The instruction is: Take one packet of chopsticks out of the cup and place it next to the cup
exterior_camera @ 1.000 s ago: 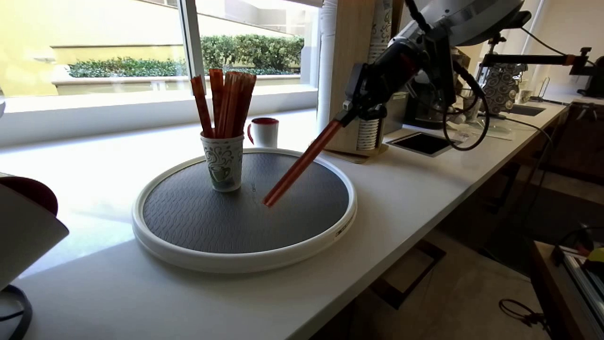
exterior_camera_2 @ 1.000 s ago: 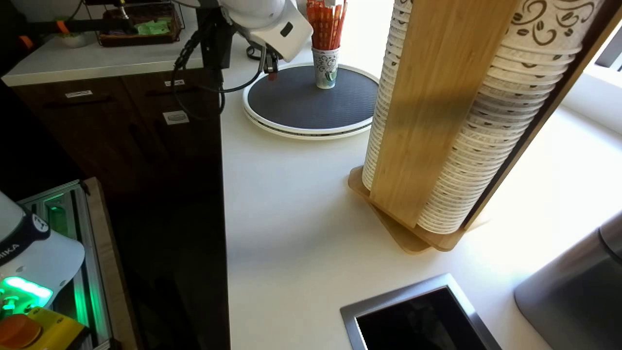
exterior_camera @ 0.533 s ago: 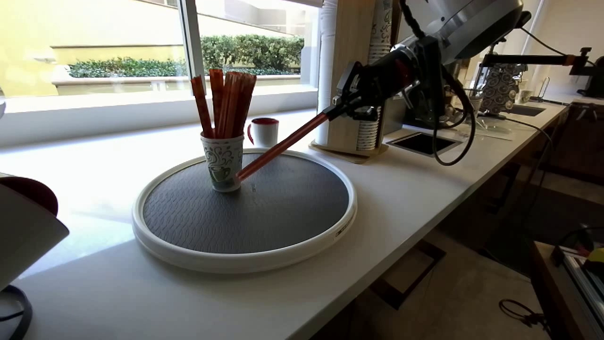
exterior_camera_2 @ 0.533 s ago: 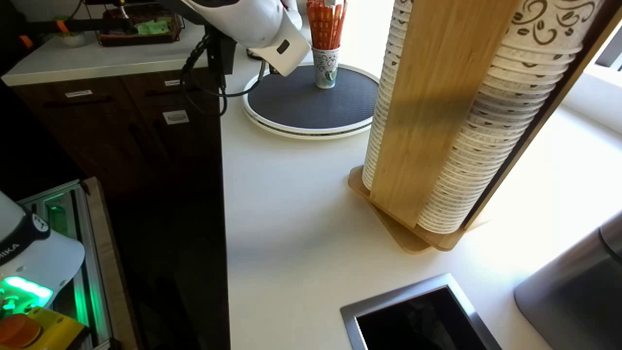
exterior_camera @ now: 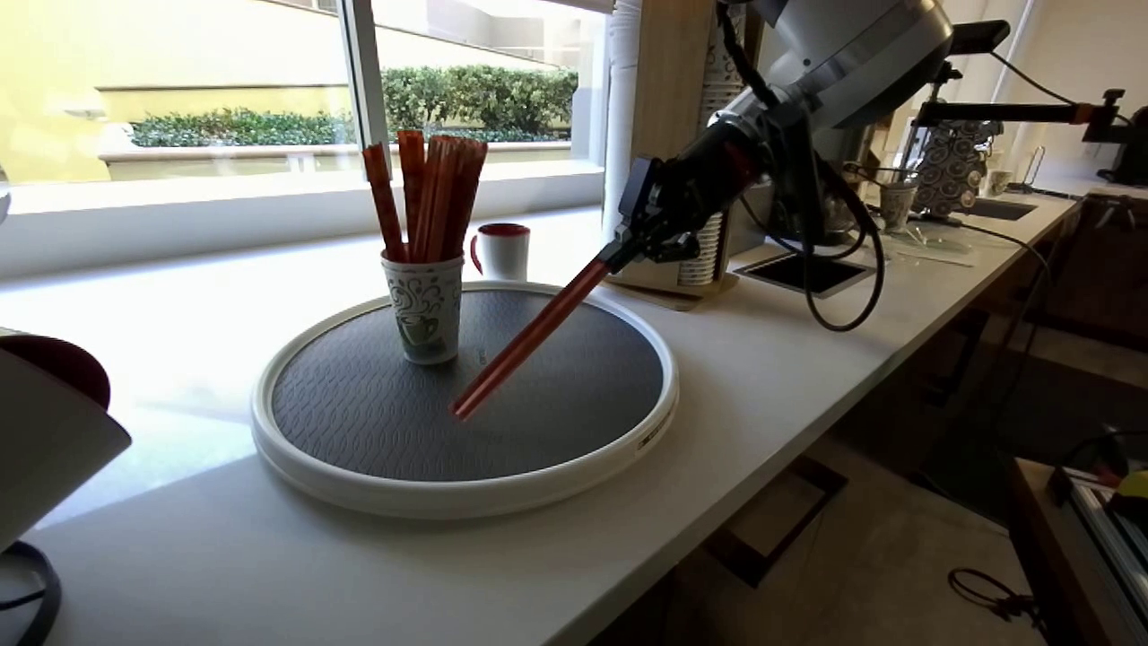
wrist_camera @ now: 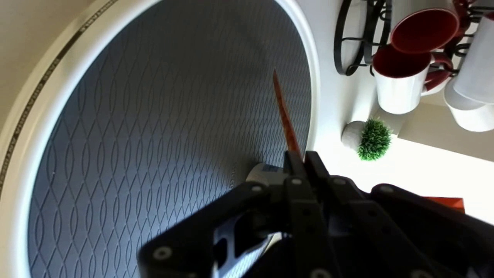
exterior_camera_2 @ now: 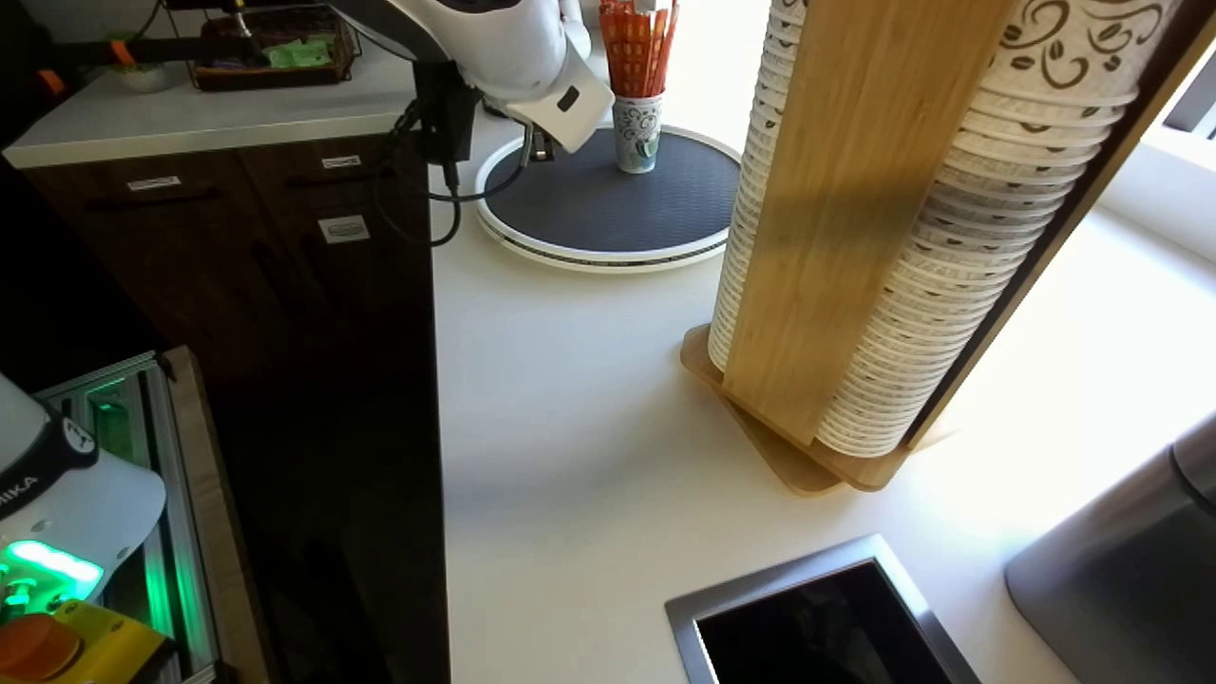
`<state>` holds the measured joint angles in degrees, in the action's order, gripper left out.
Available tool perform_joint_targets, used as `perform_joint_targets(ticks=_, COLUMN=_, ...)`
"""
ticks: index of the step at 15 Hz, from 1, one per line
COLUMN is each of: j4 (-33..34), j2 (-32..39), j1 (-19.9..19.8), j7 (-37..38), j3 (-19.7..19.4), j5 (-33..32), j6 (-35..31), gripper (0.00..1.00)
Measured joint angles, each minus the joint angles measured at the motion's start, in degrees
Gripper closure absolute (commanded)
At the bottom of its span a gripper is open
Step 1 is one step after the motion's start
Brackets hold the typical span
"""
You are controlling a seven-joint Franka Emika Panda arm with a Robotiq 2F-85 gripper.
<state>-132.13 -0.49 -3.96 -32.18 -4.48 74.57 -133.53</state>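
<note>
The white paper cup stands upright on the round dark tray with several orange-red packets in it. The cup also shows in an exterior view and partly behind the fingers in the wrist view. My gripper is shut on one packet of chopsticks, gripping it at its upper end. The packet slants down over the tray, apart from the cup; I cannot tell whether its low tip touches the tray. In the wrist view the packet sticks out between the fingertips.
A white mug with red inside stands behind the tray. A wooden holder with stacked cups stands on the counter. The wrist view shows mugs on a black rack and a small green plant beyond the tray's rim.
The held packet's tip swung up against the cup's lower side half a second ago, then away toward the tray's near side. The gripper is now lower and nearer the tray. The cup stands still.
</note>
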Motion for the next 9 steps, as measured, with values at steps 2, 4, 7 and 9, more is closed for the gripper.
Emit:
perform_joint_targets(ticks=2, j4=0.8, j2=1.0, j1=0.0, j7=0.0, j3=0.2, j5=-0.9, j6=0.0, gripper=0.98)
perform_joint_targets(ticks=4, j4=1.4, j2=1.6, j1=0.0, j7=0.0, j3=0.2, j5=-1.5, j6=0.0, gripper=0.94)
perform_joint_targets(ticks=7, j4=1.8, j2=2.0, j1=0.0, j7=0.0, j3=0.2, j5=-2.0, j6=0.0, gripper=0.98)
perform_joint_targets(ticks=9, j4=1.9, j2=2.0, j1=0.0, j7=0.0, j3=0.2, j5=-2.2, j6=0.0, gripper=0.97)
